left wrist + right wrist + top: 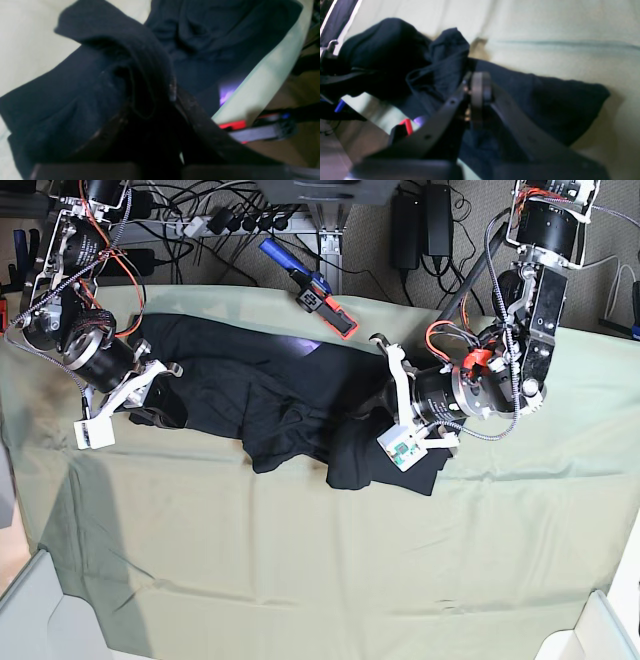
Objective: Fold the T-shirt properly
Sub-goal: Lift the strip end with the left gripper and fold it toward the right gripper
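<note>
T-shirt (270, 395): one, two claws.

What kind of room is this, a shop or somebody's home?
Most likely a robotics lab or workshop. Two robot arms work a black T-shirt on a table draped in pale green cloth, and behind it lie a power strip and tangled cables.

Black T-shirt (545, 100) pinched in closed jaws; pale green table cloth (557, 27) beneath
</note>
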{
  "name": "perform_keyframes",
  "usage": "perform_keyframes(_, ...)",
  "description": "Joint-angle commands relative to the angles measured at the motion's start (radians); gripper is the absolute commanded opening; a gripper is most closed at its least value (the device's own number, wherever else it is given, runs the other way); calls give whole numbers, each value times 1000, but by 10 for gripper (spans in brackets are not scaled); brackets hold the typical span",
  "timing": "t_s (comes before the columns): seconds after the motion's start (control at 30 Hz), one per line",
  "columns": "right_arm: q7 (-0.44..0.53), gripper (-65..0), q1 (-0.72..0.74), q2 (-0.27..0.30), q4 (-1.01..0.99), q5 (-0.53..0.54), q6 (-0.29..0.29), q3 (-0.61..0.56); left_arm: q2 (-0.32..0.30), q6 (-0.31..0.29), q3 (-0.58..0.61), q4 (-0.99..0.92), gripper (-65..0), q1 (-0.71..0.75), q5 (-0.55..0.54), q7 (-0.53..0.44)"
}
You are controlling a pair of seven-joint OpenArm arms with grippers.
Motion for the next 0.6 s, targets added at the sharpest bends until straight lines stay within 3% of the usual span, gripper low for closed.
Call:
perform_keyframes(0.0,24,-650,11,11,18,20,79,6,0,-9,1,14,-550,-13,-31,-21)
perform_keyframes(0.07,24,-650,11,11,18,20,79,6,0,-9,10,14,-347,-13,-58,-10)
perform_keyframes(0.1,24,-650,11,11,18,20,79,6,0,-9,16,14,-288,-13,-71,-6)
perform_keyframes(0.43,27,-650,11,12,18,4,79,11,69,-9,24,15,-274,-29,-111,-1)
perform_keyframes(0.57,40,-650,11,13,18,8,76,121,54,-9,-34,29,-274,-42,-118,24)
